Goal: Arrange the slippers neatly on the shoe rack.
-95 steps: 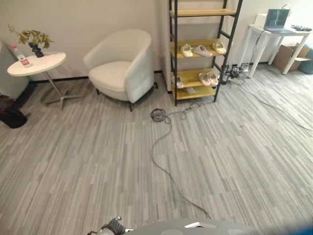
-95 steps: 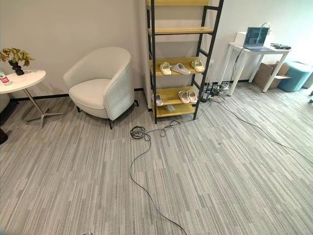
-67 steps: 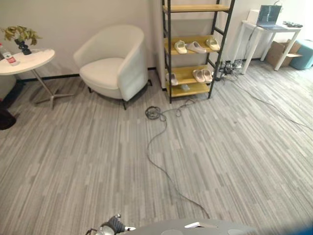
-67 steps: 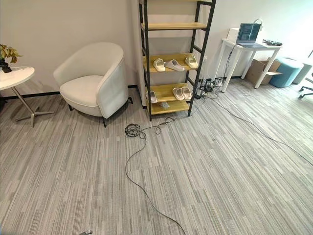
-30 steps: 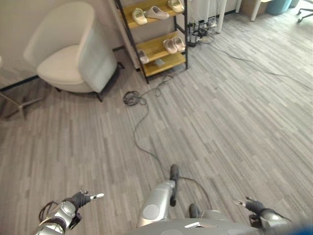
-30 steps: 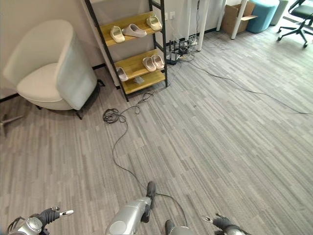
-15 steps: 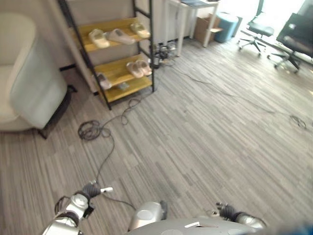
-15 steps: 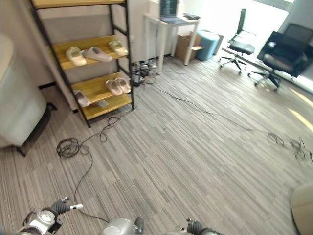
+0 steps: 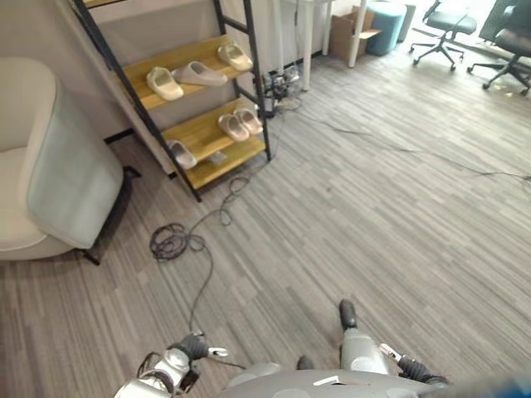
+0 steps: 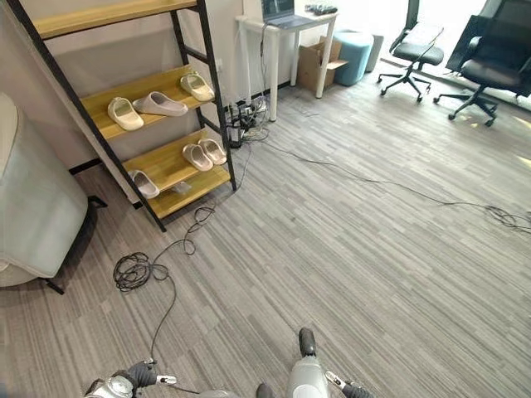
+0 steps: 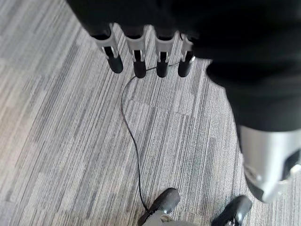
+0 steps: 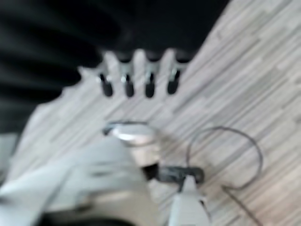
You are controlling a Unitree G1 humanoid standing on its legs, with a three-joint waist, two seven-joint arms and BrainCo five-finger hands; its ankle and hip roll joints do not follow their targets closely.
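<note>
far off to the left, slippers (image 9: 197, 74) are lying on the shoe rack (image 9: 187, 137), nearer the empty, straight-fingered left hand (image 9: 197, 348) than the equally empty right hand (image 9: 412, 366).

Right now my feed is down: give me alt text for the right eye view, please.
A black-framed shoe rack with wooden shelves stands far ahead on the left, across grey striped floor, with three pale slippers on its middle shelf and three on the lowest. A pale armchair sits left of it; office chairs stand far right.
</note>
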